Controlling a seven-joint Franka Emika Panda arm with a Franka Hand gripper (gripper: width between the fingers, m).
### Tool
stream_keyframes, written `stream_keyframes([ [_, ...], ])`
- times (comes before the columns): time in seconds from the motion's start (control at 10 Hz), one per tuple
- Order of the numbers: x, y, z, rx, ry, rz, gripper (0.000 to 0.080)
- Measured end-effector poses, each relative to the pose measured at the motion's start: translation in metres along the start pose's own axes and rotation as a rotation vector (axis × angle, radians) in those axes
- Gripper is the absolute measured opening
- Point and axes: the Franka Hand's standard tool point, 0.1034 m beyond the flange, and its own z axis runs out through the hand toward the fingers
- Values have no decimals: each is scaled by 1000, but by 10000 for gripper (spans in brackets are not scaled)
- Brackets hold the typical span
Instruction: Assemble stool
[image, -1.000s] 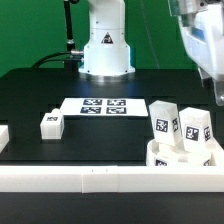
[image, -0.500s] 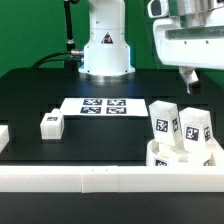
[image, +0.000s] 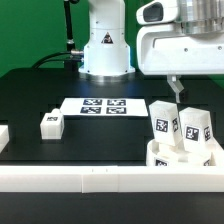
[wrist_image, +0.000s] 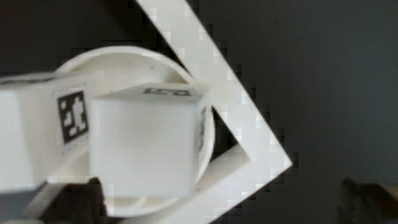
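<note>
Tool (wrist_image: 217, 198) hangs spread wide and empty over the seat (image: 158, 152), which sits at the table's (image: 30, 95) corner rail (image: 70, 178) with two legs (image: 164, 122) upright; a third leg (image: 52, 123) lies well apart.

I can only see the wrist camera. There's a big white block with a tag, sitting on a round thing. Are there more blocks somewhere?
Observer: Yes, a small white blocky leg sits alone on the black table, toward the exterior view's left.
Operator: How many are here near me?
Observer: Two white tagged legs, one beside another, stand upright on the thick round white seat.
Operator: What else is out there?
Observer: A thin flat white marker board lies in front of the robot's white base.
</note>
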Motion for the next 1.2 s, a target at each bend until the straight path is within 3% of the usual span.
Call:
stream_keyframes([
  [0.3,2,4,0,-15,4,-204,649],
  [0.6,6,11,-1,-49,4,-524,649],
  [0.9,5,13,7,-115,50,-988,649],
  [1.1,4,16,11,-138,27,-1177,649],
  [1.2,3,17,13,-138,24,-1166,649],
])
